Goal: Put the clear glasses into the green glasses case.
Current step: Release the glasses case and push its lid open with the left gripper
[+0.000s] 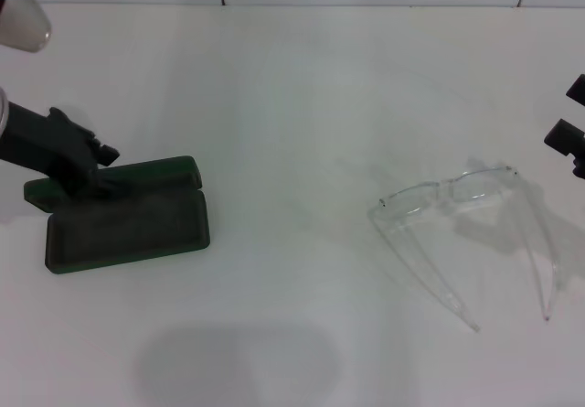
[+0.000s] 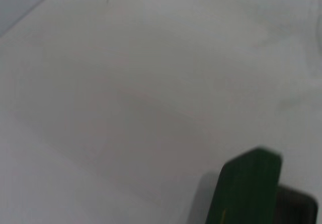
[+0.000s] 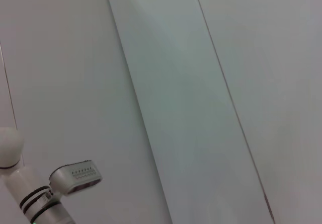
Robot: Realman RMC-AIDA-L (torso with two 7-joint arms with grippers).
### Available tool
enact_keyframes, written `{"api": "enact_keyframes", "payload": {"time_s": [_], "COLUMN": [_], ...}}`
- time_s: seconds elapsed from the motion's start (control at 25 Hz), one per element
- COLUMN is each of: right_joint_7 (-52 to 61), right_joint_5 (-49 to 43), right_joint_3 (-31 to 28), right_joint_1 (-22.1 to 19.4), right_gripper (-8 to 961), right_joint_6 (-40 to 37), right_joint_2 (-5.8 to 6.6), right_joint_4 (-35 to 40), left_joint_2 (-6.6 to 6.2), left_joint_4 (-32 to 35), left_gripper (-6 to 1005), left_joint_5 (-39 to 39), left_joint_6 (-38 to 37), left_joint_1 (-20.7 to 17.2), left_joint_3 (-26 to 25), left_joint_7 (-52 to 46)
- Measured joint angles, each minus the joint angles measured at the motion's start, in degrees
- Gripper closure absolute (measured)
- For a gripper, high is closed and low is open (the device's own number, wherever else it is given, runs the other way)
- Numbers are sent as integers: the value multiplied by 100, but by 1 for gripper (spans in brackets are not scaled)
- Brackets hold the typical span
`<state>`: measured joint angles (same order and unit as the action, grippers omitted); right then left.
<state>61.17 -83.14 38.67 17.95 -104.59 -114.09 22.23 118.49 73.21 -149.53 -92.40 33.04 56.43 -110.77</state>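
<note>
Left end effector (image 1: 91, 165) is sitting on the open green glasses case (image 1: 128, 229) at 9 o'clock, can't tell its grip; right end effector (image 1: 569, 137) is waiting at 3, fingers unclear. Clear glasses (image 1: 457, 192) are lying unfolded on the worktop (image 1: 292, 105), so I'd pinch the bridge gently

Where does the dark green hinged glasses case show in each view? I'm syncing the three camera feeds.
Head view: the dark green hinged glasses case lies open on the white table, at the left, under the left gripper.
Left wrist view: its green lid stands at the lower right corner.
Right wrist view: not in it.
Shared landmark in the head and left wrist views only: the white table surface.
</note>
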Motion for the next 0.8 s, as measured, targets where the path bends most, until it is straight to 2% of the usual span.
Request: {"api": "enact_keyframes", "payload": {"time_s": [0.16,0.36,0.6,0.8], "right_joint_7": [0,0,0,-65], "right_joint_5": [0,-3,-14,-6], "right_joint_3": [0,0,0,0], "right_joint_1": [2,20,1,19], "right_gripper": [69,69,69,69], "right_joint_6": [3,3,5,29], "right_joint_2": [-6,-11,-18,18], "right_joint_4": [0,0,-12,-204], "left_joint_2": [84,98,104,120], "left_joint_4": [-3,-10,38,331], "left_gripper": [525,530,706,806], "left_joint_5": [-390,-459,-402,-276], "left_joint_6": [86,96,77,39], "left_joint_1": [17,3,6,-8], "left_joint_3": [52,211,260,481], "left_joint_7": [-2,-13,-42,-184]}}
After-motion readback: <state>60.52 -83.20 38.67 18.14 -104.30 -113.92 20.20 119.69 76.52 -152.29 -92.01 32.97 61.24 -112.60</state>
